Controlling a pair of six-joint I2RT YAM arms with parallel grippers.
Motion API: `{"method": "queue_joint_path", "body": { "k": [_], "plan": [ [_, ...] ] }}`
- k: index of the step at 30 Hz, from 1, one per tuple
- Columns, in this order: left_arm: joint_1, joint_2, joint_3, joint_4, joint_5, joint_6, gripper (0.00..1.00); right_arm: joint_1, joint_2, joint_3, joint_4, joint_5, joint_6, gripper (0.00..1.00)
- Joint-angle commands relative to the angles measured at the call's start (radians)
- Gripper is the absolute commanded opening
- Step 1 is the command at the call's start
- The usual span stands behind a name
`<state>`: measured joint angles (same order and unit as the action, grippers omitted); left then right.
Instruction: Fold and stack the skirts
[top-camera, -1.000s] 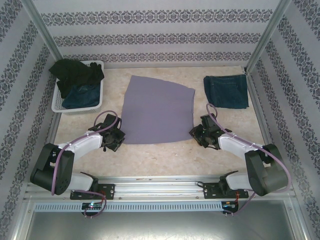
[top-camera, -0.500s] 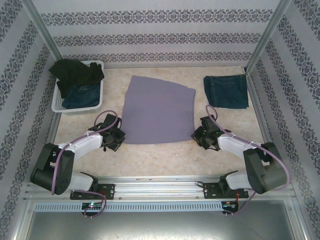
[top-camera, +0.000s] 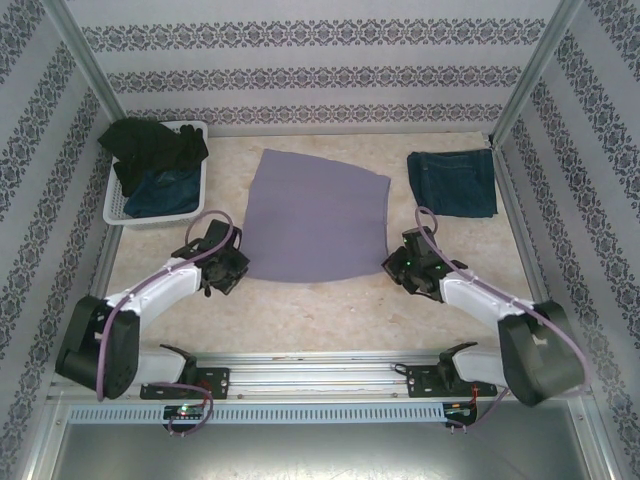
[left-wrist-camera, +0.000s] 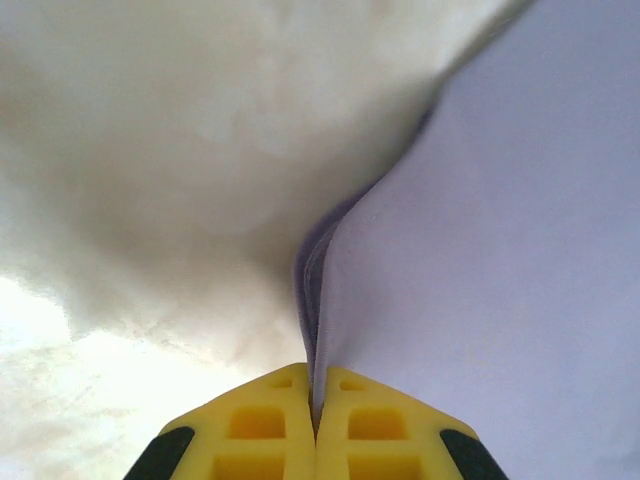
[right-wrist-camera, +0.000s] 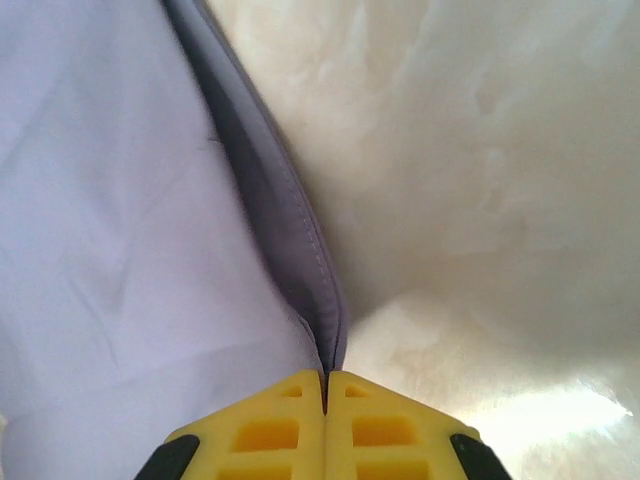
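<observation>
Lavender skirt (top-camera: 315, 215) lies spread at centre, near corners pinched tight in my left gripper (top-camera: 234, 268) and right gripper (top-camera: 397, 263), seemingly raised; first fold needs both carried evenly to the far hem.

- Setting: a robot lab test cell, not a lived-in room.
- Patterned wall panels (top-camera: 300, 80) close the left, far and right sides.
- Bare aluminium left post (top-camera: 86, 65) and right post (top-camera: 533, 70) run down to the far corners.
- The work surface is a marble-look tabletop (top-camera: 300, 315).
- Near edge: a slotted aluminium rail (top-camera: 320, 372) carries the left arm base (top-camera: 185, 380) and the right arm base (top-camera: 440, 378). A perforated metal strip (top-camera: 320, 412) sits just nearer.
</observation>
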<state>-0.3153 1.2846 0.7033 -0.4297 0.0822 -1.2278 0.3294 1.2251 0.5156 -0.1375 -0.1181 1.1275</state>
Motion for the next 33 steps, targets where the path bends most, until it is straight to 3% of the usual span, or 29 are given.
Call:
{"method": "queue_joint_path", "body": {
  "k": [1, 4, 9, 20, 24, 28, 33],
  "plan": [
    [-0.010, -0.066, 0.105, -0.138, -0.121, 0.115, 0.00, -0.010, -0.095, 0.026, -0.087, 0.088, -0.003, 0.00],
    [-0.008, -0.032, 0.236, -0.158, -0.158, 0.199, 0.00, -0.028, -0.092, 0.096, -0.095, 0.090, -0.035, 0.00],
    [0.011, 0.138, 0.447, -0.093, -0.148, 0.330, 0.00, -0.069, 0.051, 0.246, -0.001, 0.065, -0.127, 0.00],
    [0.064, 0.713, 1.037, 0.050, -0.090, 0.529, 0.00, -0.145, 0.610, 0.663, 0.168, -0.023, -0.202, 0.00],
    [0.070, 0.931, 1.232, -0.015, -0.073, 0.534, 0.00, -0.158, 0.770, 0.780, 0.134, -0.034, -0.202, 0.00],
    [0.071, 1.024, 1.244, -0.059, -0.079, 0.515, 0.00, -0.162, 0.831, 0.785, 0.110, -0.048, -0.195, 0.00],
    [0.072, 0.926, 0.973, -0.021, -0.053, 0.475, 0.00, -0.164, 0.761, 0.648, 0.133, -0.098, -0.190, 0.00]
  ]
}}
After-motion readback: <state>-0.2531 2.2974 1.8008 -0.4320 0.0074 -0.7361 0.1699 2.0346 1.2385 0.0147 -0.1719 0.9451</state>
